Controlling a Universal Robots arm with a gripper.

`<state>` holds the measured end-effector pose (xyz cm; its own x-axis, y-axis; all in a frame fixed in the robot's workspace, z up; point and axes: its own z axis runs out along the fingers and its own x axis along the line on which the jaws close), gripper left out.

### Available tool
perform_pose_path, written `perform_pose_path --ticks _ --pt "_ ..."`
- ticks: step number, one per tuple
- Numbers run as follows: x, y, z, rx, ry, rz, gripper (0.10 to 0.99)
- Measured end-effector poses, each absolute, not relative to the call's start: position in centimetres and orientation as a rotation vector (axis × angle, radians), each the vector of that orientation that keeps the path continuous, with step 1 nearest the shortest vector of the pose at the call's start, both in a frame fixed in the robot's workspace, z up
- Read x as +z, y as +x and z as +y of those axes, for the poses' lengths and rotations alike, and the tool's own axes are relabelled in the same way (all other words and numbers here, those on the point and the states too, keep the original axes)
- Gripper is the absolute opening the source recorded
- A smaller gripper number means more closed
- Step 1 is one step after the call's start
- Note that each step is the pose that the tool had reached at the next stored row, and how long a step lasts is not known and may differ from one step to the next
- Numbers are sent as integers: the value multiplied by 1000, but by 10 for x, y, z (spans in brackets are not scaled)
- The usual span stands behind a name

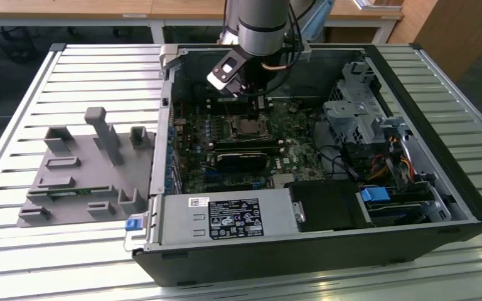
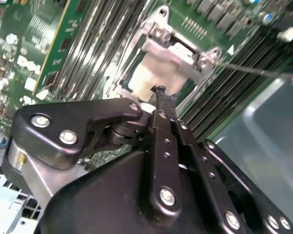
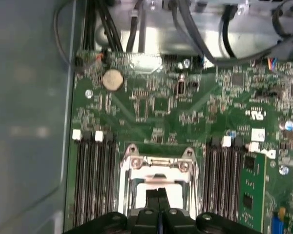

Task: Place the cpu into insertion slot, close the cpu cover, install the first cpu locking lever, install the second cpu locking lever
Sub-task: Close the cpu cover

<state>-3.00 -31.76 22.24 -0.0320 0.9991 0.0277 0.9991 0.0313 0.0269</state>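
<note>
The cpu (image 2: 149,75) was seen as a pale square lying flat in the slot (image 1: 245,127), framed by the silver cover (image 2: 178,48); whether that cover was fully down could not be told. The chip was judged light, stiff, smooth-topped and fragile at its contacts, best taken by two opposite edges and never forced. The end effector (image 2: 158,91) was poised just over it, fingers closed together with nothing gripped. The green board (image 3: 151,107), the case (image 1: 476,207) and the table (image 1: 98,69) were seen around it

Exterior view overlooks the open black computer case (image 1: 325,251) from above; both wrist views (close, downward) share the metal-rimmed square insertion slot (image 3: 156,168) (image 2: 172,51).
</note>
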Motion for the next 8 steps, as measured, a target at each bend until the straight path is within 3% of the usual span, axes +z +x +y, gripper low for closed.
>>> perform_pose_path --ticks 8 --pt "218 -47 -318 -61 -2184 -2256 106"
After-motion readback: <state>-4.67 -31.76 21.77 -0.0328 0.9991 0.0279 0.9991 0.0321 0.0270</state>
